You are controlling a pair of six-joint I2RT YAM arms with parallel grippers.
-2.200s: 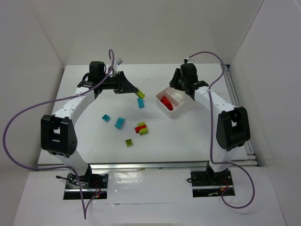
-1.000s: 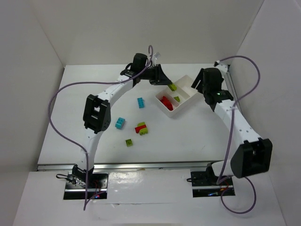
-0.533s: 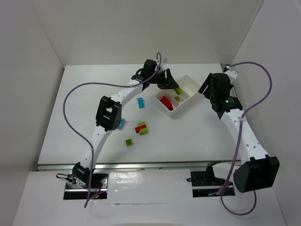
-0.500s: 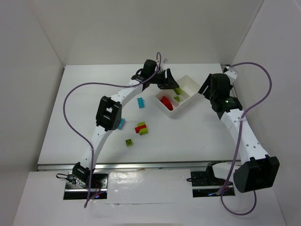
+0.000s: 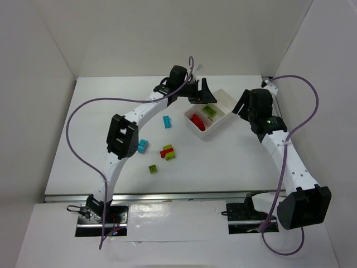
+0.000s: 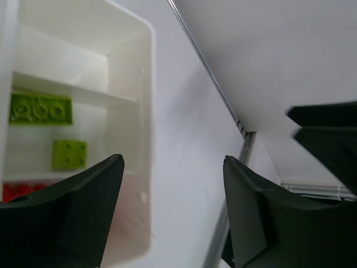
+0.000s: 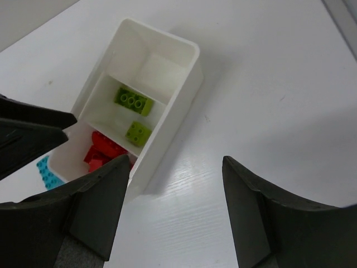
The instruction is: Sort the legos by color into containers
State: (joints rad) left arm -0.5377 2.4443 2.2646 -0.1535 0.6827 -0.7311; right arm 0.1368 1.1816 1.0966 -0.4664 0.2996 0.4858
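Note:
The white tray (image 5: 220,124) holds two lime green legos (image 5: 209,110) in its middle compartment and red legos (image 5: 195,120) in the near one; the far compartment looks empty. My left gripper (image 5: 202,96) hovers open and empty over the tray's left edge. In the left wrist view the left gripper (image 6: 173,162) spans the tray wall (image 6: 131,111), with both green legos (image 6: 40,109) beside it. My right gripper (image 7: 175,159) is open and empty above bare table just right of the tray (image 7: 173,111). Loose legos lie on the table: cyan (image 5: 167,121), cyan (image 5: 143,146), a red-and-green cluster (image 5: 167,152), green (image 5: 152,168).
White walls close in the table on three sides. A metal rail (image 6: 223,223) runs along the table's right edge past the tray. Purple cables (image 5: 83,111) loop above both arms.
My left gripper carried a green lego over the tray, opened, and the lego now lies in the middle compartment. The right arm has moved away to the right.

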